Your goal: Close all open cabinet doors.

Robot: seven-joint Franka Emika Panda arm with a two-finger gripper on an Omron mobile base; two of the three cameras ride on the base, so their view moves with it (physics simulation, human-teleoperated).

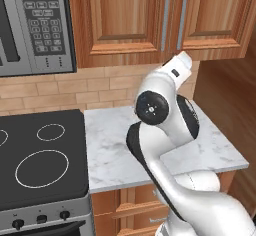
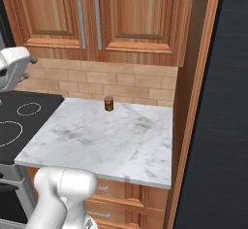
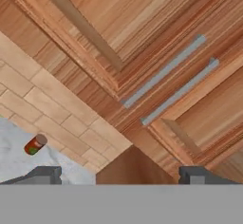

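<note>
Two reddish-brown cabinet doors hang above the counter, a left door (image 1: 117, 15) (image 2: 48, 9) (image 3: 109, 14) and a right door (image 1: 217, 7) (image 2: 140, 9) (image 3: 209, 109). Both lie flush with the cabinet front, their silver bar handles (image 1: 166, 17) (image 2: 80, 17) (image 3: 163, 71) side by side at the centre seam. In the hand view my gripper (image 3: 121, 175) is open, its two dark fingertips (image 3: 45, 173) wide apart with nothing between them, looking up at the doors from below. My folded arm holds the hand (image 1: 180, 67) just under the cabinet's bottom edge.
A small red and green can (image 2: 109, 103) (image 3: 35, 144) stands on the marble counter (image 1: 115, 150) (image 2: 106, 136) near the brick backsplash. A black stove (image 1: 40, 155) and a microwave (image 1: 35, 25) are to the left. A tall wooden side panel (image 2: 193, 102) bounds the right.
</note>
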